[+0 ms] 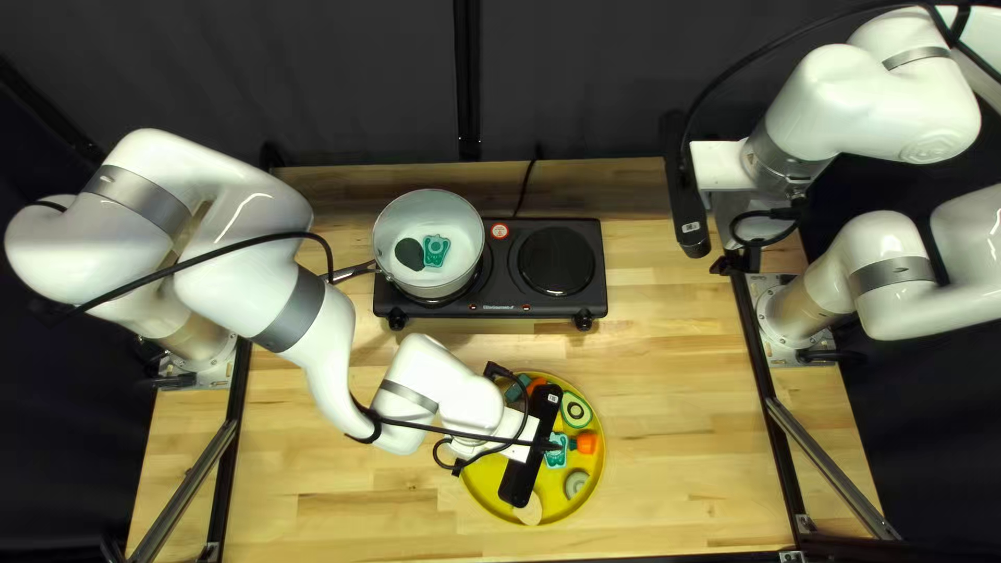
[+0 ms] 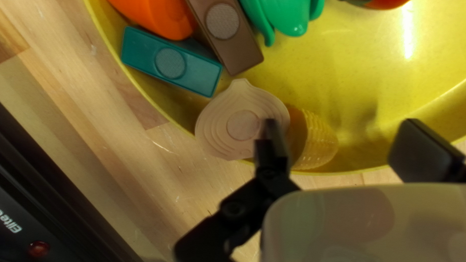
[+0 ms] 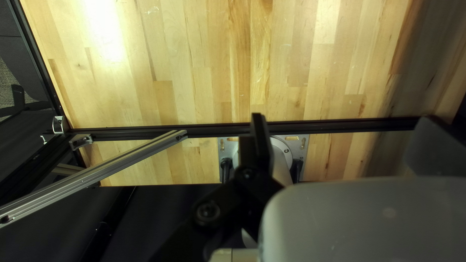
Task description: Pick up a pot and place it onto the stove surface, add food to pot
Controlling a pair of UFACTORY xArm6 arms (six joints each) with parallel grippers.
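A pot (image 1: 462,227) stands on the stove (image 1: 511,306) over its left burner, with a dark piece (image 1: 409,253) and a teal piece (image 1: 436,250) inside. My left gripper (image 1: 530,448) is above the yellow dish (image 1: 594,490) of toy food, hiding part of it. In the left wrist view my left gripper (image 2: 342,128) is open; an onion half (image 2: 240,123) lies beneath one finger, and corn (image 2: 318,140) beside it, under the space between the fingers. Raised far from the dish, my right gripper (image 1: 685,203) stands open, the right wrist view showing my right gripper (image 3: 342,123) holding nothing.
In the dish also lie a teal block (image 2: 170,63), a brown block (image 2: 225,36), an avocado half (image 1: 576,410) and an orange piece (image 1: 586,442). The pot's handle (image 1: 352,271) extends toward my left arm. Metal rails (image 1: 219,448) run along the table's sides.
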